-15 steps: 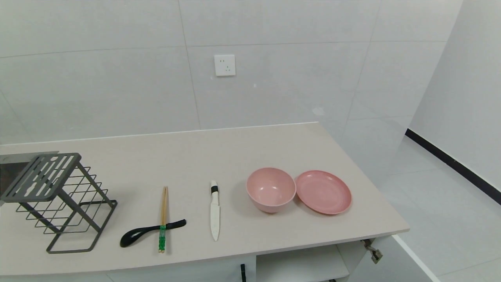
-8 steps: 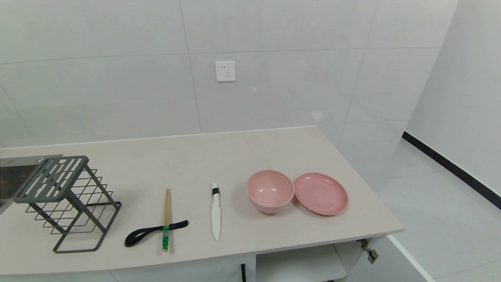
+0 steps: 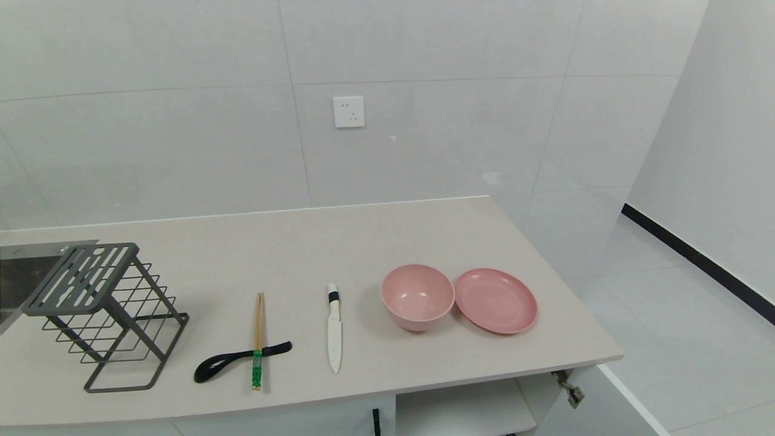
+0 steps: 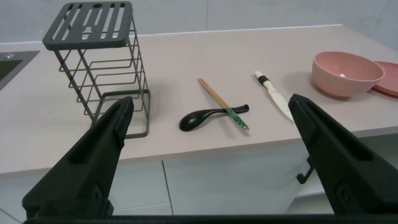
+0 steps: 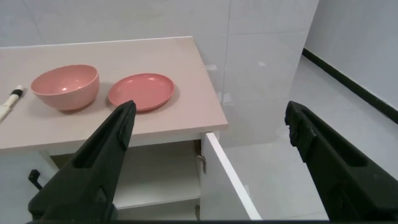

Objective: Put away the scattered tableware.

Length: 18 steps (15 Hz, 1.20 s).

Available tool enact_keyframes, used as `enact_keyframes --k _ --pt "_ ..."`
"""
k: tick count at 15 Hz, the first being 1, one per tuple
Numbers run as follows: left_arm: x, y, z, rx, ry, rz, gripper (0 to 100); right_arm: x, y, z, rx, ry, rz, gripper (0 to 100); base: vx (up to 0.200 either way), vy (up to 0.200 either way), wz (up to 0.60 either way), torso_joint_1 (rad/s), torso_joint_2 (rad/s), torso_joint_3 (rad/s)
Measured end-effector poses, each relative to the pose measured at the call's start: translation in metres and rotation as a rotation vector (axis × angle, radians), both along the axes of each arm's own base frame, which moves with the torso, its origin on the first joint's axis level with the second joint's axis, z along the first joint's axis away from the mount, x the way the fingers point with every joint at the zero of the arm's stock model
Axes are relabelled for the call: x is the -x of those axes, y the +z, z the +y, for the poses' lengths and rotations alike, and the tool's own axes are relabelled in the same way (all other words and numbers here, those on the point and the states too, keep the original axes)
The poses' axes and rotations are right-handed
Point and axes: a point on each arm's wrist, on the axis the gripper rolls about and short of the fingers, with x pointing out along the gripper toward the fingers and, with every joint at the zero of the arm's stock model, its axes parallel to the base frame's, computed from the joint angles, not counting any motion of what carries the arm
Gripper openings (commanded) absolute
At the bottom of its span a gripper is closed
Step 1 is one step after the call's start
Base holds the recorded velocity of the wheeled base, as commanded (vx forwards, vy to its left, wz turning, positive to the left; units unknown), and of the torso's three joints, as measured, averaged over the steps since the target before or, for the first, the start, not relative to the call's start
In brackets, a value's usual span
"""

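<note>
White tiled wall (image 3: 424, 139) with socket (image 3: 349, 111) — beige countertop (image 3: 363, 242), cabinet door (image 5: 227, 178) ajar.

Along the front of the counter (image 3: 315, 242), from left to right, stand a wire rack (image 3: 79, 278), a spoon (image 3: 224, 362) with chopsticks (image 3: 258, 330) lying across its handle, a knife (image 3: 333, 333), and a bowl (image 3: 417, 297) with a plate (image 3: 495, 300) just beside it. A sink (image 3: 18, 275) lies behind the rack at the far left. Under the counter's right end, a cabinet door (image 3: 611, 406) stands open.
</note>
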Motion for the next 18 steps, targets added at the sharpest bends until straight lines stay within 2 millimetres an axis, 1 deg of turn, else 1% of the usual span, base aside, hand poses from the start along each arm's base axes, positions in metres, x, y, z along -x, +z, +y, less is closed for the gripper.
enact_keyframes --k 4,5,6,7,8,10,12,15,18 --pt "0.0 0.0 0.0 -0.001 -0.001 0.0 100 0.0 0.001 0.0 0.017 0.004 -0.008 100 0.0 0.0 0.0 0.0 0.0 0.0" --pt "0.0 0.0 0.0 0.001 0.0 -0.001 100 0.0 0.006 0.0 0.014 0.006 -0.065 100 0.0 0.0 0.0 0.0 0.0 0.0" --pt "0.0 0.0 0.0 0.003 0.0 0.0 100 0.002 0.019 0.0 0.01 0.008 -0.171 100 0.0 0.0 0.0 0.0 0.0 0.0" --pt "0.0 0.0 0.0 0.003 0.001 0.0 100 0.005 0.029 0.0 0.009 0.014 -0.231 100 0.0 0.0 0.0 0.0 0.0 0.0" --pt "0.0 0.0 0.0 0.003 0.001 0.0 100 0.009 0.037 0.001 0.012 0.035 -0.242 100 0.0 0.0 0.0 0.0 0.0 0.0" --pt "0.0 0.0 0.0 0.004 0.001 0.0 100 0.01 0.047 0.004 0.032 0.146 -0.184 100 0.0 0.0 0.0 0.0 0.0 0.0" --pt "0.0 0.0 0.0 0.005 0.001 0.0 100 0.003 0.05 0.006 0.045 0.243 -0.081 100 0.0 0.0 0.0 0.0 0.0 0.0" --pt "0.0 0.0 0.0 0.006 0.001 0.0 100 -0.017 0.058 0.007 0.046 0.326 0.091 100 0.0 0.0 0.0 0.0 0.0 0.0" --pt "0.0 0.0 0.0 0.004 -0.006 0.0 100 -0.047 0.076 0.009 0.042 0.396 0.199 100 0.0 0.0 0.0 0.0 0.0 0.0"
